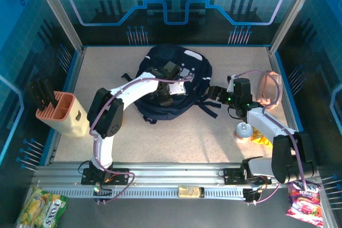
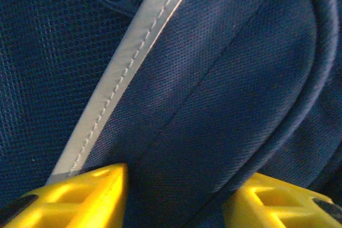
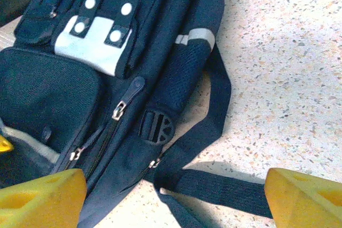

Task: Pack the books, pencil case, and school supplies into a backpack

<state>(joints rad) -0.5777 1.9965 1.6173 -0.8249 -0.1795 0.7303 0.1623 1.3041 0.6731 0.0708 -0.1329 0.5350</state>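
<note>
**Top external view:** the backpack [image 1: 195,86] lies at centre rear of the table [image 1: 160,142]. The left gripper [image 1: 165,95] is on the backpack's middle, and the right gripper [image 1: 212,93] is at its right edge.

**Left wrist view:** the left gripper [image 2: 184,185] has navy backpack [image 2: 240,78] fabric between its part-spread fingers, beside a pale stripe [image 2: 123,68]. Whether it clamps the fabric cannot be told.

**Right wrist view:** the right gripper [image 3: 173,198] stands wide open, holding nothing, above a strap [image 3: 214,185] at lower centre. The backpack [image 3: 53,94] is at upper left.
</note>
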